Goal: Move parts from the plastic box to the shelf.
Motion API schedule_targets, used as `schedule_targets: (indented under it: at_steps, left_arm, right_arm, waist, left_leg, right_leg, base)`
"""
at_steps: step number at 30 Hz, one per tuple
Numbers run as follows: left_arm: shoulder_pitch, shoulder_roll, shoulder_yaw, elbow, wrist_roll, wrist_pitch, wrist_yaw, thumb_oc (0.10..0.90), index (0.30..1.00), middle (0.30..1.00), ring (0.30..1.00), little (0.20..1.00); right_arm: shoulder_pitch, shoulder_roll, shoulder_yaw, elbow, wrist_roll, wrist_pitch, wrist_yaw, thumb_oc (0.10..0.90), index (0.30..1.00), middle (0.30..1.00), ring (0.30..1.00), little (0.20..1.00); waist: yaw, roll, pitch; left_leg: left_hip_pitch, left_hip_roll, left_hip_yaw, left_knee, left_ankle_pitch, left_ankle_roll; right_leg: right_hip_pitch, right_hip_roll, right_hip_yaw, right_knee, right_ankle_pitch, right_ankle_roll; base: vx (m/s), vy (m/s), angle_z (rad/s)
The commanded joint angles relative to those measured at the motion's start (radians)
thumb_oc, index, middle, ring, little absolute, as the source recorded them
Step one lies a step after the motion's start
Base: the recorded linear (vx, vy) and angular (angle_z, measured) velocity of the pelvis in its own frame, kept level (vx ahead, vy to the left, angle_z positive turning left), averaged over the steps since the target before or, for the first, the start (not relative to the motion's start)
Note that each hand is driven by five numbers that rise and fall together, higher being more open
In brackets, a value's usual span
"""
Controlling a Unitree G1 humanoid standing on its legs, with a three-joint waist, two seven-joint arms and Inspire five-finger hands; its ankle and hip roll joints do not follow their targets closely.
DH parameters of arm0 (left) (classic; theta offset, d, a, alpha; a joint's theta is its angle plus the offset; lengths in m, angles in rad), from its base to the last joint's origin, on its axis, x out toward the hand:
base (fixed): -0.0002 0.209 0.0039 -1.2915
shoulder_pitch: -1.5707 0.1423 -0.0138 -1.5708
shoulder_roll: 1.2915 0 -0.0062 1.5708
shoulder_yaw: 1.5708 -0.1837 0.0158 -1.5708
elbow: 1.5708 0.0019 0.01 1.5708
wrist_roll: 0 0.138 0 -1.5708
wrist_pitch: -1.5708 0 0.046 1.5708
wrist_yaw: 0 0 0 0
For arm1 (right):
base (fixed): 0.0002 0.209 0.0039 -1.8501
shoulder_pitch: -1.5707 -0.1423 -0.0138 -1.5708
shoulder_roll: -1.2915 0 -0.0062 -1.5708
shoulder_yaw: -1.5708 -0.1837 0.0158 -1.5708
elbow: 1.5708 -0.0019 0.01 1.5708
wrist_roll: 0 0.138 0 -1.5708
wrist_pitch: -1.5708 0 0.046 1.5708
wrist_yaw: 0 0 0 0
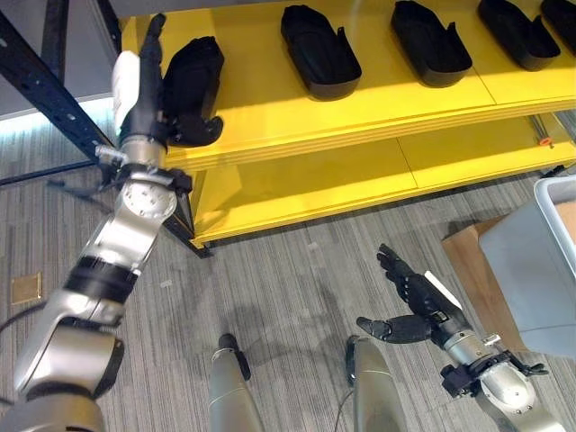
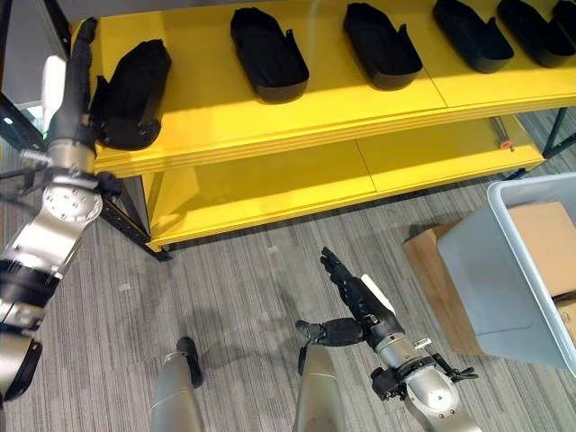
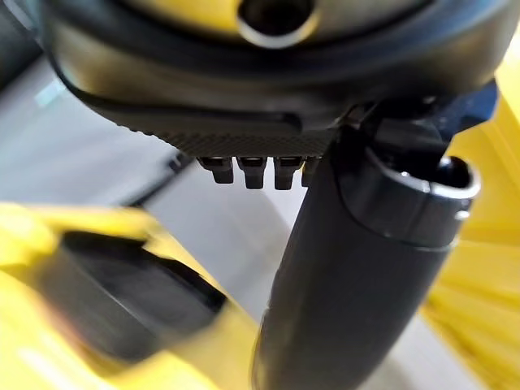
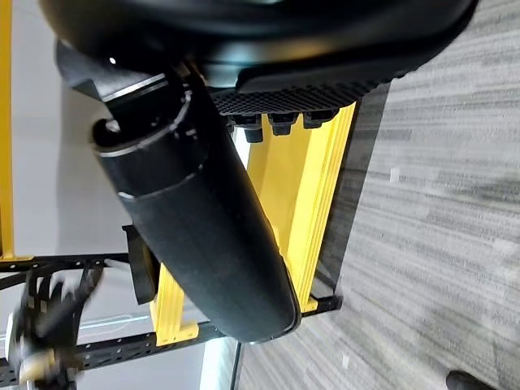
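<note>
Left hand (image 1: 148,85) raised at shelf (image 1: 270,108) edge, fingers straight, nothing gripped; part (image 1: 193,90) lying clear below it. Part could be knocked off if hand lowered carelessly. Right hand (image 1: 409,306) relaxed, empty, near plastic box (image 2: 504,270).

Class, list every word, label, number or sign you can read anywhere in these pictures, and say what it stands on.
None can be read.
Yellow shelf: plain, no lettering.
Black parts: no marks to be seen.
Grey plastic box and cardboard: no legible print.
Left hand and right hand: no readable text.
</note>
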Motion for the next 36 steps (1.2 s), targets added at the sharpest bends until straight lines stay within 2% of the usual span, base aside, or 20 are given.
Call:
schedule_targets:
  at_steps: [1,6,7,9,11,15,25,33,36]
  left_arm:
    - [-0.045,0.124,0.095,-0.072,0.152,-0.094,0.007,0.9,1.0,1.0,1.0,1.0]
    - [0.192,0.225,0.244,-0.219,0.27,-0.109,-0.027,0.9,1.0,1.0,1.0,1.0]
    - [0.289,0.262,0.307,-0.273,0.372,-0.101,-0.021,0.9,1.0,1.0,1.0,1.0]
    - [0.413,0.316,0.374,-0.355,0.558,-0.1,0.002,0.9,1.0,1.0,1.0,1.0]
    - [0.49,0.353,0.414,-0.392,0.661,-0.1,0.003,0.9,1.0,1.0,1.0,1.0]
    - [0.577,0.387,0.465,-0.451,0.676,-0.146,-0.038,0.9,1.0,1.0,1.0,1.0]
    - [0.643,0.463,0.426,-0.547,0.693,-0.236,-0.113,0.9,1.0,1.0,1.0,1.0]
    - [0.725,0.472,0.469,-0.664,0.669,-0.281,-0.167,0.9,1.0,1.0,1.0,1.0]
    - [0.727,0.458,0.458,-0.704,0.619,-0.295,-0.222,0.9,1.0,1.0,1.0,1.0]
  right_arm:
    - [-0.018,0.018,-0.086,-0.094,-0.011,-0.109,0.007,0.9,1.0,1.0,1.0,1.0]
    - [-0.012,0.034,-0.112,-0.092,-0.015,-0.107,0.02,0.9,1.0,1.0,1.0,1.0]
    - [-0.014,0.037,-0.118,-0.093,-0.015,-0.109,0.021,0.9,1.0,1.0,1.0,1.0]
    - [-0.011,0.034,-0.135,-0.101,-0.013,-0.118,0.025,0.9,1.0,1.0,1.0,1.0]
    - [-0.013,0.023,-0.138,-0.107,-0.009,-0.124,0.027,0.9,1.0,1.0,1.0,1.0]
    - [-0.018,0.023,-0.146,-0.114,0.004,-0.123,0.033,0.9,1.0,1.0,1.0,1.0]
    - [-0.008,0.028,-0.156,-0.108,0.012,-0.134,0.036,0.9,1.0,1.0,1.0,1.0]
    - [0.001,0.027,-0.166,-0.114,0.009,-0.137,0.04,0.9,1.0,1.0,1.0,1.0]
    - [-0.008,0.031,-0.158,-0.112,0.008,-0.129,0.043,0.9,1.0,1.0,1.0,1.0]
  waist:
    - [0.007,0.031,-0.046]
    - [0.026,0.033,-0.048]
    - [0.03,0.035,-0.048]
    - [0.047,0.034,-0.05]
    - [0.048,0.034,-0.05]
    - [0.05,0.035,-0.048]
    - [0.058,0.035,-0.044]
    - [0.06,0.036,-0.044]
    - [0.057,0.037,-0.044]
  left_leg:
    - [0.049,0.025,-0.039,-0.102,0.034,-0.005]
    - [0.064,0.024,-0.041,-0.112,0.035,-0.006]
    - [0.072,0.026,-0.041,-0.117,0.035,-0.008]
    - [0.082,0.025,-0.042,-0.124,0.035,-0.01]
    - [0.092,0.026,-0.042,-0.13,0.035,-0.011]
    - [0.102,0.024,-0.043,-0.135,0.038,-0.01]
    - [0.124,0.023,-0.047,-0.143,0.042,-0.009]
    - [0.129,0.023,-0.047,-0.149,0.046,-0.01]
    - [0.133,0.023,-0.046,-0.149,0.046,-0.01]
  right_leg:
    - [0.094,0.002,-0.025,-0.058,-0.007,-0.041]
    - [0.12,0.0,-0.033,-0.071,-0.009,-0.04]
    - [0.129,-0.001,-0.036,-0.074,-0.01,-0.04]
    - [0.143,-0.001,-0.04,-0.081,-0.013,-0.038]
    - [0.156,0.0,-0.042,-0.091,-0.013,-0.036]
    - [0.177,0.0,-0.049,-0.102,-0.01,-0.035]
    - [0.216,-0.002,-0.06,-0.121,-0.009,-0.03]
    - [0.228,0.0,-0.061,-0.132,-0.005,-0.027]
    - [0.232,0.0,-0.06,-0.134,-0.005,-0.027]
  base:
    - [0.01,0.016,0.04]
    - [0.01,0.013,0.08]
    - [0.03,0.02,0.14]
    - [0.03,0.014,0.09]
    - [0.02,0.003,0.05]
    - [0.0,0.005,0.03]
    - [0.0,0.003,0.01]
    - [0.0,0.0,0.0]
    - [0.0,0.0,0.0]
